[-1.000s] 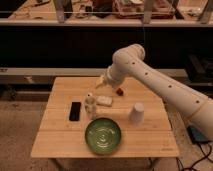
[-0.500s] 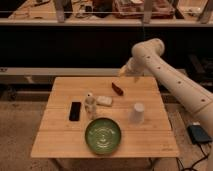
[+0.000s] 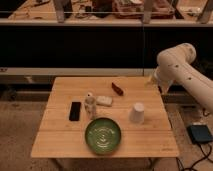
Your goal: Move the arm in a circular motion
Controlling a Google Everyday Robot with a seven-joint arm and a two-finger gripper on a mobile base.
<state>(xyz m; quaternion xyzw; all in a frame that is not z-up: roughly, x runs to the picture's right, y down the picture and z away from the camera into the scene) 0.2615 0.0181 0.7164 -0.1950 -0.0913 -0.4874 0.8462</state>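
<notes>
Arm (image 3: 186,75) at right of view, thick white segments with small dark dots. It enters from the lower right edge, rises to a rounded joint high above the table's right side, then bends down and left. Gripper (image 3: 152,80) is the pale tip at the arm's end, hanging by the far right corner of the table (image 3: 55,145), above the tabletop and apart from everything on it. Whether it is released or clenched: released, part open. Nothing seen held in it. Table is light wood with slatted boards. Near its front middle sits a green bowl (image 3: 102,135), round, with ringed markings inside. White cup (image 3: 137,113) is right of the bowl and a little behind it, upside down, wider end on the wood. Black phone (image 3: 75,110) lies flat at left centre. Just beside it to the right stands a small pale bottle (image 3: 90,104), upright. Pale packet (image 3: 104,100) lies flat just behind and right of the bottle, near it or touching, cannot tell which. Dark red item (image 3: 117,89) lies farther back near table centre, angled, kind unclear. Nearest table thing to the gripper is the white cup, and the two are well apart. On the floor at right, under the arm, a dark box (image 3: 200,133) with a cable. Behind the table runs a long dark counter (image 3: 100,22) with clutter on top.
</notes>
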